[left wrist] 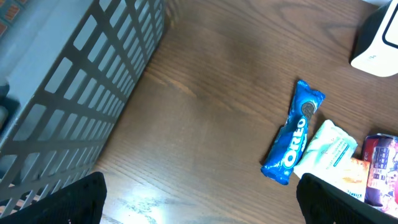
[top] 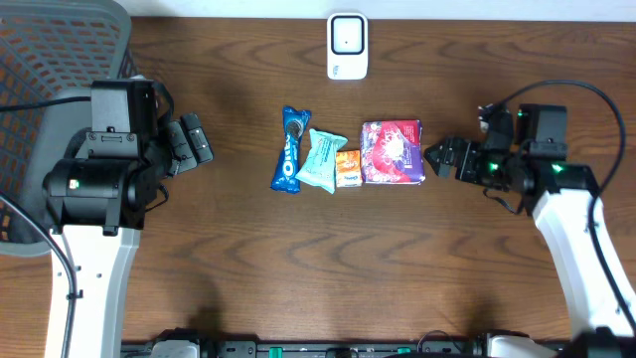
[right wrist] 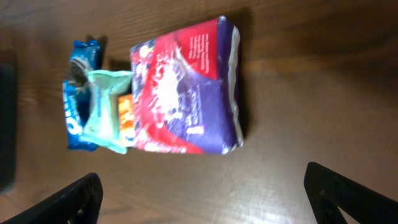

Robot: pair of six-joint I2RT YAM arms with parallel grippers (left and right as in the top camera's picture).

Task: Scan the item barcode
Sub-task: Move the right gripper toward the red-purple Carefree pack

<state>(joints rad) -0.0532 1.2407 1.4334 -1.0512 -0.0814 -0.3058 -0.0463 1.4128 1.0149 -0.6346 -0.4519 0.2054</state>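
Observation:
Four snack items lie in a row mid-table: a blue Oreo pack (top: 290, 149), a mint-green pack (top: 321, 159), a small orange pack (top: 348, 168) and a red-and-purple bag (top: 393, 151). A white barcode scanner (top: 348, 46) stands at the far edge behind them. My left gripper (top: 194, 141) hovers open well left of the row; its view shows the Oreo pack (left wrist: 292, 134) ahead and to the right. My right gripper (top: 444, 156) is open just right of the red-and-purple bag (right wrist: 186, 93), holding nothing. No barcode is visible.
A grey mesh basket (top: 60, 60) fills the far left corner, close beside the left arm, and shows as a lattice wall (left wrist: 68, 93) in the left wrist view. Bare brown wood lies between each gripper and the snack row.

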